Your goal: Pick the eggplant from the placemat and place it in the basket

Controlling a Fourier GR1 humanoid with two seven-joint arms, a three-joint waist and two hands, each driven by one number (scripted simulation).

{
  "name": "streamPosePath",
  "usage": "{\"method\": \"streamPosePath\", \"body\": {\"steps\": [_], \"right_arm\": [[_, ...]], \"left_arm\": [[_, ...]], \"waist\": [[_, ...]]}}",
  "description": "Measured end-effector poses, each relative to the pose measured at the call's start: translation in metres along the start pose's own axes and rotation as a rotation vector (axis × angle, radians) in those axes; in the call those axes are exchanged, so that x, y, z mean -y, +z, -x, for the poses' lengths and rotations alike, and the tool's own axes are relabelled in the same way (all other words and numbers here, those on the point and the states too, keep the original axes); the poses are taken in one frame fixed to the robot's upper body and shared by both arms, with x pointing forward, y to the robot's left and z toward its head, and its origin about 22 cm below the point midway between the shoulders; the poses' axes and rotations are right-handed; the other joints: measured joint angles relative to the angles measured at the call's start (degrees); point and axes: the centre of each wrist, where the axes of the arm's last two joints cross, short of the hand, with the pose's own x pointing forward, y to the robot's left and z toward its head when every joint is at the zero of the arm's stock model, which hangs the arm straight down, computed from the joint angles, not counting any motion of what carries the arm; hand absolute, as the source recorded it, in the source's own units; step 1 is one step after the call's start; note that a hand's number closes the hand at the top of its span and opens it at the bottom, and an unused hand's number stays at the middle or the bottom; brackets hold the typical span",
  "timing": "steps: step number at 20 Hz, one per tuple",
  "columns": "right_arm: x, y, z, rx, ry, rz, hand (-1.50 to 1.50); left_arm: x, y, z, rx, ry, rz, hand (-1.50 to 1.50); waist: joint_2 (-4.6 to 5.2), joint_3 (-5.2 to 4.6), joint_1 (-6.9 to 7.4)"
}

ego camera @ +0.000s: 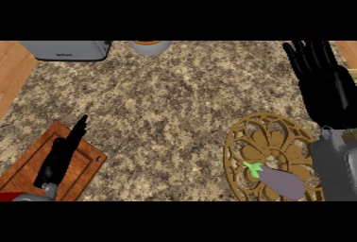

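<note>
1. The bench (160, 99) is speckled brown-and-tan granite, edged by bare wood at the upper corners.
2. One eggplant (282, 182), smooth, purple and green-capped, lies on the lower part of the round golden placemat (268, 137), an openwork piece of flower-like loops.
3. My right hand (322, 82) hangs at the upper right, beyond the placemat's edge, apart from the eggplant, its black fingers (307, 54) straight and spread, holding nothing.
4. My left hand (59, 156) rests over a reddish wooden board (87, 160) at the lower left, fingers straight and empty.
5. A grey appliance (66, 49) and a pale round container (150, 46) are cut off at the top edge.
6. I can make out no basket.
</note>
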Motion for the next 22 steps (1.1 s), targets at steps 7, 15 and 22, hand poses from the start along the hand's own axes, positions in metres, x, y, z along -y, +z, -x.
{"method": "streamPosePath", "body": {"steps": [7, 15, 22], "right_arm": [[-0.029, 0.003, 0.011, -0.317, 0.377, -0.500, 1.50], [-0.098, 0.078, 0.031, -0.511, 0.780, -1.021, -1.50], [-0.136, 0.081, -0.009, -0.363, 1.397, -0.928, -1.50]], "left_arm": [[0.017, -0.011, -0.056, 0.261, 0.169, -0.031, 0.00], [0.031, -0.004, -0.076, 0.366, 0.336, -0.088, 0.00], [0.036, 0.000, -0.074, 0.379, 0.365, -0.107, 0.00]], "waist": [[-0.15, -1.23, 2.28], [-0.93, -1.03, -0.92], [-1.13, -1.14, -1.57]]}}
